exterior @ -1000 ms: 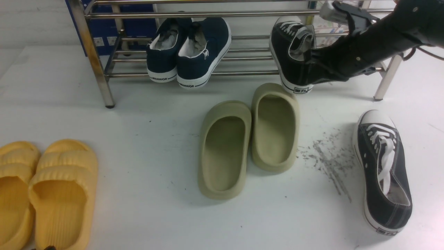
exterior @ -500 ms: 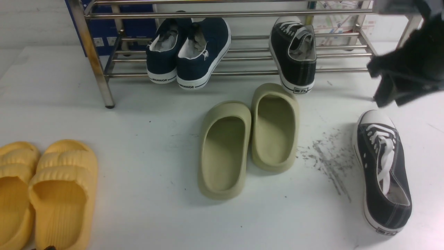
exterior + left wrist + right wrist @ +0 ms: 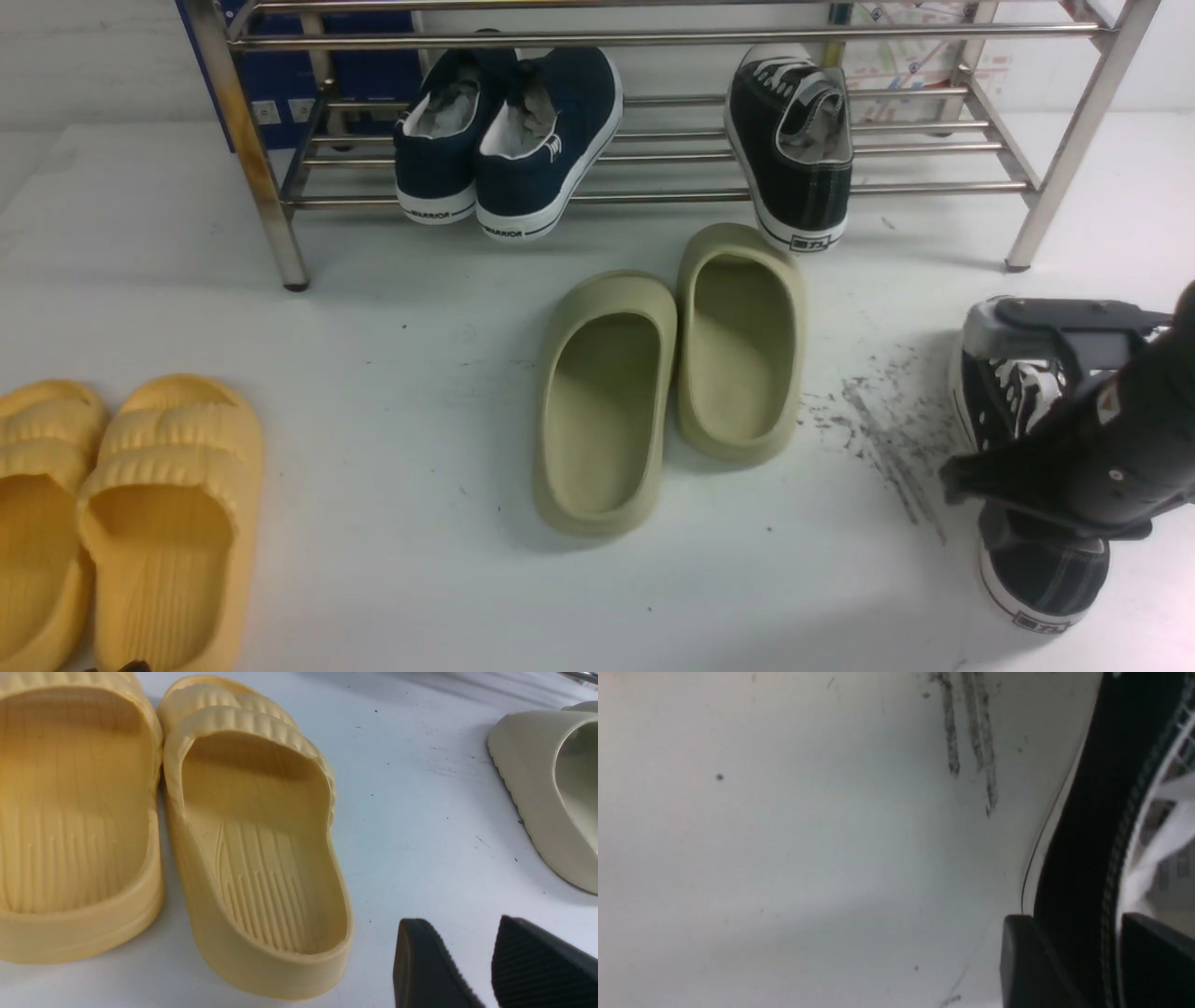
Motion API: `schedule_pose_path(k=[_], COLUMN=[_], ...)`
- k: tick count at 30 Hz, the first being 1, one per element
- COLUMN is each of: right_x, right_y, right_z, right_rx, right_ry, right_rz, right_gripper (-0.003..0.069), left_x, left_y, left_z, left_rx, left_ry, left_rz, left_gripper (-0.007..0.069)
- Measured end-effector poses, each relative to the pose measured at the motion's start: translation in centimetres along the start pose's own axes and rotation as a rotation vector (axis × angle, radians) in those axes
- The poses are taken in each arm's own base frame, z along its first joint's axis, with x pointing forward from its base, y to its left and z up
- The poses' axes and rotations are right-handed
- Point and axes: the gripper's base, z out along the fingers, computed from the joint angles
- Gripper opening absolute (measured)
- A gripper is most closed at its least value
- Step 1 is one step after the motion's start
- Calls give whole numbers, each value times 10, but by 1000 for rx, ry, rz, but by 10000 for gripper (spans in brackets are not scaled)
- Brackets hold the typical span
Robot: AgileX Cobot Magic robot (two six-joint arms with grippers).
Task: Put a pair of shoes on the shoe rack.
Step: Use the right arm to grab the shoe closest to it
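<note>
One black sneaker [image 3: 794, 140] with a white toe cap rests on the lower tier of the steel shoe rack [image 3: 653, 39], heel hanging toward me. The other black sneaker [image 3: 1046, 569] lies on the table at the right, partly hidden by my right arm. My right gripper [image 3: 1004, 495] is low over it. In the right wrist view this gripper [image 3: 1073, 919] is open, its jaws straddling the sneaker's black side wall [image 3: 1083, 812], one finger outside and one inside. My left gripper [image 3: 460, 921] is open and empty above the table.
Two navy sneakers [image 3: 523, 131] sit on the rack's lower tier, left of the black one. Two olive-beige slippers [image 3: 672, 373] lie mid-table in front of the rack. Two yellow slippers [image 3: 140, 513] lie at the front left, close to my left gripper [image 3: 252, 858].
My right arm let go of the black sneaker on the rack, swung back to the right and came down over the second sneaker on the table. The left gripper has not moved.
</note>
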Motion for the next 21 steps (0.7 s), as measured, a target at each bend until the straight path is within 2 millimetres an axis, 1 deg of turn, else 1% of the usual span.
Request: schedule_pose_path(k=[1,3,4,6,7,9,10,11,12,15,18,20,21], right_x=[-3,-5,-5,-6,-7,-7,-7,-7,-8,-13,-29,-41,-51], right_y=[-1,-3,-3,-4,-4,-5,-5,-4,-5,-5,2,7,11], right_z=[9,19,20,23,22,22,22,20,16,5,-27,-43,-55], right_rx=[17,45,48,68,72,77,77,79,89,102,94,86,78], right_ry=[0,12,14,16,14,14,14,12,11,1,-43,-86,-126], right_rz=[-10,-30,-32,-52,-56,-63,-63,-67,-76,-95,-143,-165,-183], right_gripper=[295,293,292,257,235,149,149,67,31,19,20,20,20], left_x=[0,0,0,0,0,0,0,0,0,0,0,0,0], left_y=[0,0,0,0,0,0,0,0,0,0,0,0,0], left_z=[0,0,0,0,0,0,0,0,0,0,0,0,0], left_rx=[0,0,0,0,0,0,0,0,0,0,0,0,0], left_ry=[0,0,0,0,0,0,0,0,0,0,0,0,0], left_rz=[0,0,0,0,0,0,0,0,0,0,0,0,0], left_gripper=[239,239,239,239,239,239,239,239,239,239,239,239,239])
